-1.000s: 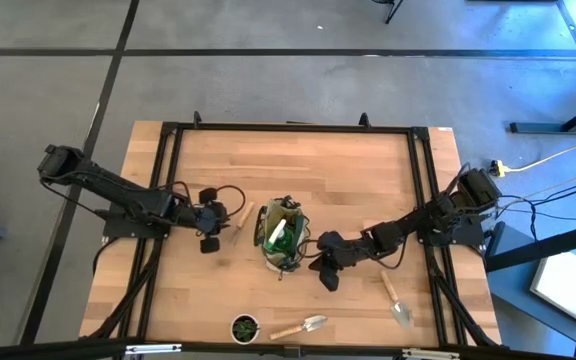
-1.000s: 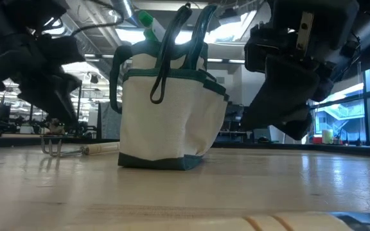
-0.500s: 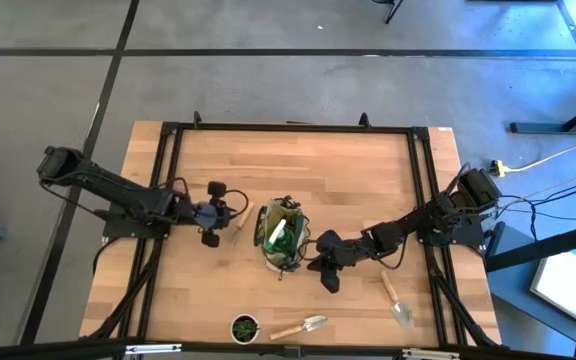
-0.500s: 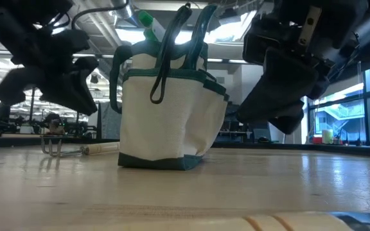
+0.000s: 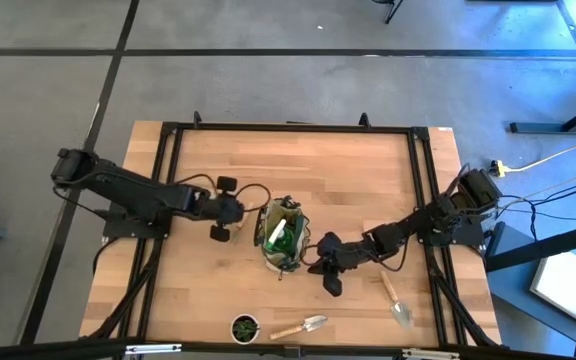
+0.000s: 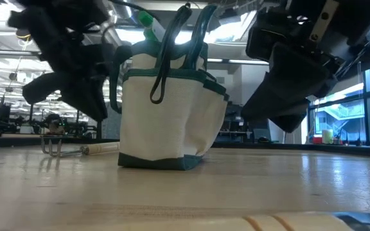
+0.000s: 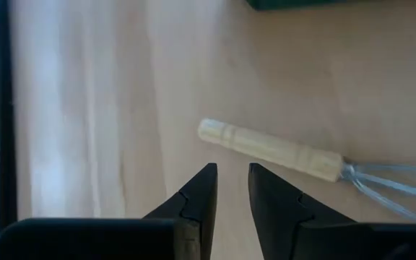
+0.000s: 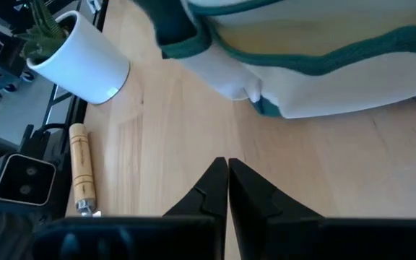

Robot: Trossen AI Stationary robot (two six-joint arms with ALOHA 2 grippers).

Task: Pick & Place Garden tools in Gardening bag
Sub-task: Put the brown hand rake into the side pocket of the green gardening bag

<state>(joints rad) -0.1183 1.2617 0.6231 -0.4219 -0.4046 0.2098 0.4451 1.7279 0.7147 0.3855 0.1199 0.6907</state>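
The tan gardening bag [image 5: 281, 238] stands upright on its base mid-table, also in the low view [image 6: 172, 109]. A green spray bottle [image 6: 148, 22] sticks out of its mouth. A wooden-handled fork [image 7: 273, 153] lies flat on the table left of the bag, also in the low view [image 6: 82, 150]. My left gripper [image 5: 230, 210] hovers above the fork, its fingers [image 7: 231, 189] a little apart and empty. My right gripper [image 5: 330, 276] is shut and empty, above the table right of the bag [image 8: 316, 58]. Two wooden-handled trowels lie flat, one at the front [image 5: 300, 326] and one at the right [image 5: 398, 298].
A small potted plant [image 5: 245, 327] stands near the front edge beside the front trowel; it also shows in the right wrist view [image 8: 78, 54] with a wooden handle [image 8: 80, 166] near it. A black frame [image 5: 168, 180] runs round the table.
My left gripper has gone toward the table's right edge, from left of the fork to above it and close to the bag. The bag, fork and trowels have stayed where they were.
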